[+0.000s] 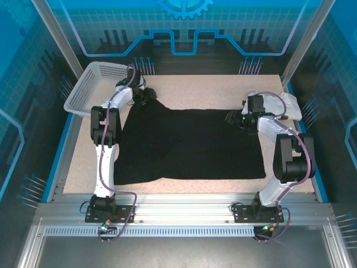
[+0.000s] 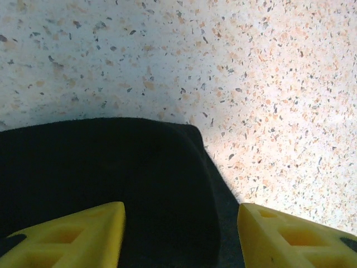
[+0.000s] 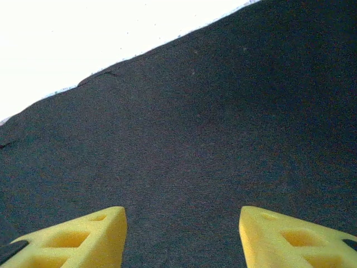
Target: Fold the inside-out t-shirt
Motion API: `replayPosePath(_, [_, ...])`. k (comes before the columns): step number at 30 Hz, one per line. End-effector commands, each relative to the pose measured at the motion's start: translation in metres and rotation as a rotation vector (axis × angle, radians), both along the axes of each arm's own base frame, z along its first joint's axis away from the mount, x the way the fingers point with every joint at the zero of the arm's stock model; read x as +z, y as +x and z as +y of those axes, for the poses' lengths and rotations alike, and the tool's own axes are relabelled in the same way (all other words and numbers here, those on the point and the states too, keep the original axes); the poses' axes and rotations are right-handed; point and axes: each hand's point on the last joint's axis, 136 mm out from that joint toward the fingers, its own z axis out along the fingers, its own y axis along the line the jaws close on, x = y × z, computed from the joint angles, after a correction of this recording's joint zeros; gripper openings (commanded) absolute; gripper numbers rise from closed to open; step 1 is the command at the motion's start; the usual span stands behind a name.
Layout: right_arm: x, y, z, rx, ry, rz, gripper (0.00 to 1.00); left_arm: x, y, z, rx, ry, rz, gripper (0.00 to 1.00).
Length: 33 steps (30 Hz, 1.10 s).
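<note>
The inside-out t-shirt (image 1: pixel 189 145) is black and lies spread flat across the middle of the table. My left gripper (image 1: pixel 146 96) hovers over its far left corner. In the left wrist view that rounded corner of the t-shirt (image 2: pixel 111 178) lies between and beneath the open left gripper (image 2: pixel 181 211), whose yellow fingers (image 2: pixel 83 234) stand wide apart. My right gripper (image 1: pixel 231 117) sits at the far right edge of the cloth. Seen from the right wrist, the right gripper (image 3: pixel 183 213) is open just above the black cloth of the t-shirt (image 3: pixel 212 128), with nothing pinched.
A white mesh basket (image 1: pixel 92 84) stands at the far left corner of the speckled table (image 1: pixel 201 89). A white garment (image 1: pixel 287 103) lies at the far right, behind the right arm. Bare tabletop (image 2: pixel 251 84) lies beyond the shirt's corner.
</note>
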Motion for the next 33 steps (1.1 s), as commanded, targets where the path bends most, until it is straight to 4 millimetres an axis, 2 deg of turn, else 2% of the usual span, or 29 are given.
replayPosePath(1, [-0.008,0.000,0.006,0.011,0.024,0.018,0.56,0.008,0.009,0.000,0.003,-0.034,-0.028,0.52])
replayPosePath(11, [-0.011,0.001,0.009,0.017,0.025,0.026,0.56,0.006,0.010,0.001,0.002,-0.042,-0.027,0.36])
replayPosePath(15, [-0.012,0.000,0.010,0.020,0.025,0.027,0.56,0.005,0.007,0.004,0.005,-0.022,-0.016,0.34])
replayPosePath(20, [-0.013,0.000,0.010,0.019,0.024,0.030,0.56,0.015,0.004,0.019,0.049,0.035,-0.049,0.39])
replayPosePath(25, [-0.015,0.000,0.011,0.021,0.025,0.035,0.56,0.023,0.002,0.031,0.115,-0.038,-0.078,0.48])
replayPosePath(28, [-0.016,0.000,0.011,0.022,0.025,0.036,0.56,0.019,0.000,0.036,0.128,-0.031,-0.066,0.51])
replayPosePath(33, [-0.020,0.000,0.013,0.027,0.031,0.044,0.56,-0.002,-0.003,0.034,0.119,-0.041,-0.006,0.53])
